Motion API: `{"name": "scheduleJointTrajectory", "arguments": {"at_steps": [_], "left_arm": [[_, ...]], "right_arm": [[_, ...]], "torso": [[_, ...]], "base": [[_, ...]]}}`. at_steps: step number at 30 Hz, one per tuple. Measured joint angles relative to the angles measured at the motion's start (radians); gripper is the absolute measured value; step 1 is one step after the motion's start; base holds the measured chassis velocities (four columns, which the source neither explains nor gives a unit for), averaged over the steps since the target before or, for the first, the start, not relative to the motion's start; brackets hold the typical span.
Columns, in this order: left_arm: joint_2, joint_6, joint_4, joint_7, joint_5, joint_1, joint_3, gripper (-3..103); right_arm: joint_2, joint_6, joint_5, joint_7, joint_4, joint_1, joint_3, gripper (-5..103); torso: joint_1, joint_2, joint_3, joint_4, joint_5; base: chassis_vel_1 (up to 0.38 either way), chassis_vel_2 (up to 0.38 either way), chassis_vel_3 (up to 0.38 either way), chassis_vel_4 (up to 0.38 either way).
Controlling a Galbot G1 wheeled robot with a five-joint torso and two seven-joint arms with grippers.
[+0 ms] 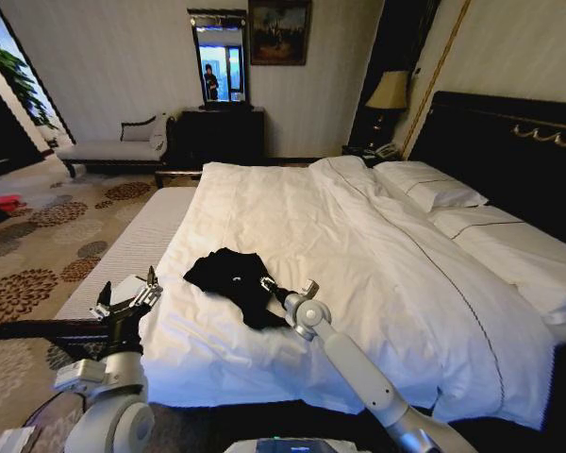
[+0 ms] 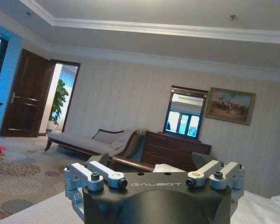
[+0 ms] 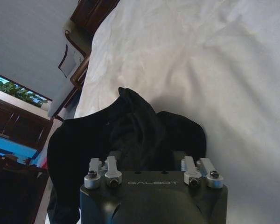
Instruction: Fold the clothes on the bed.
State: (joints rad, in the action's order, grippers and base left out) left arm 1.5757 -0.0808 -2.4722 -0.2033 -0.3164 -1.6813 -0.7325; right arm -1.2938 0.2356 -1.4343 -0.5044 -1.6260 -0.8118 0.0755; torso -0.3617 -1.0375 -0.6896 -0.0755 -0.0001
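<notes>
Right gripper (image 1: pixel 285 287) reaches forward, its fingers spread at the near edge of the black T-shirt (image 1: pixel 228 276), crumpled on the bed (image 1: pixel 377 255) near the foot corner. Left gripper (image 1: pixel 130 297) hovers level beside the mattress, fingers apart.

I am working in a bedroom, and it looks to me like a hotel room; the bed (image 1: pixel 377 245) is very large, with a white duvet (image 1: pixel 292 226), white pillows (image 1: pixel 429 184) and a dark headboard (image 1: pixel 509 151) with gold ornament; beside it a lamp (image 1: pixel 390 92) stands on a nightstand; the floor has a carpet (image 1: pixel 38 245) with round flower patterns; against the striped wall I see a dark dresser (image 2: pixel 177 149) with a mirror (image 2: pixel 186 112) above it, a framed painting (image 2: pixel 230 105) and a pale chaise (image 2: pixel 91 142); a dark wooden door (image 2: pixel 25 95) stands open, and white moulding (image 2: pixel 154 28) runs under the ceiling.
</notes>
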Motion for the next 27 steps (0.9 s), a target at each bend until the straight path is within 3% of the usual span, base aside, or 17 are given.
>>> {"name": "scheduleJointTrajectory", "arguments": {"at_steps": [2,3,5,6,9,14,19,27], "left_arm": [[0.0,0.0,0.0,0.0,0.0,0.0,0.0,100],[0.0,0.001,0.001,0.0,0.0,0.0,0.0,100],[0.0,0.001,0.001,0.0,0.0,0.0,0.0,100],[0.0,0.002,0.002,-0.001,0.0,0.0,-0.001,100],[0.0,0.002,0.004,-0.002,0.0,0.0,-0.002,100],[0.001,0.003,0.016,-0.002,0.003,0.005,-0.002,100],[0.0,0.005,0.043,-0.002,0.013,0.02,0.003,100],[-0.035,-0.003,0.119,-0.001,-0.002,0.065,0.008,100]], "right_arm": [[-0.001,-0.001,0.003,0.003,0.002,0.001,0.001,56],[-0.002,-0.003,0.007,0.006,0.003,0.003,0.001,44],[-0.002,-0.004,0.008,0.007,0.004,0.003,0.001,44],[-0.003,-0.006,0.013,0.009,0.004,0.003,0.002,33],[-0.002,-0.01,0.023,0.015,0.004,0.003,0.002,27],[0.002,-0.045,0.077,0.038,-0.016,-0.01,-0.005,6],[0.016,-0.089,0.183,0.094,-0.05,-0.023,-0.026,1],[0.045,-0.119,0.257,0.121,-0.098,-0.044,-0.075,0]], "torso": [[0.0,0.0,0.0,-0.0001,0.0],[0.0,0.0,0.0,0.0,0.0],[0.0,0.0,0.0,0.0,0.0],[0.0,0.0,0.0,0.0,0.0001],[0.0,0.0,0.0,0.0,0.0],[0.0,0.0,0.0,0.0,0.0001],[0.0,0.0,0.0,0.0,0.0001],[0.0,0.0,0.0,0.0,0.0001]], "base": [[0.0,0.0,0.0,0.0],[0.0,0.0,0.0,0.0],[0.0,0.0,0.0,0.0],[0.0,0.0,0.0,0.0],[0.0,0.0,0.0,0.0],[0.0,0.0,0.0,0.0],[0.0,0.0,0.0,0.0],[0.0,0.0,0.0,0.0]]}}
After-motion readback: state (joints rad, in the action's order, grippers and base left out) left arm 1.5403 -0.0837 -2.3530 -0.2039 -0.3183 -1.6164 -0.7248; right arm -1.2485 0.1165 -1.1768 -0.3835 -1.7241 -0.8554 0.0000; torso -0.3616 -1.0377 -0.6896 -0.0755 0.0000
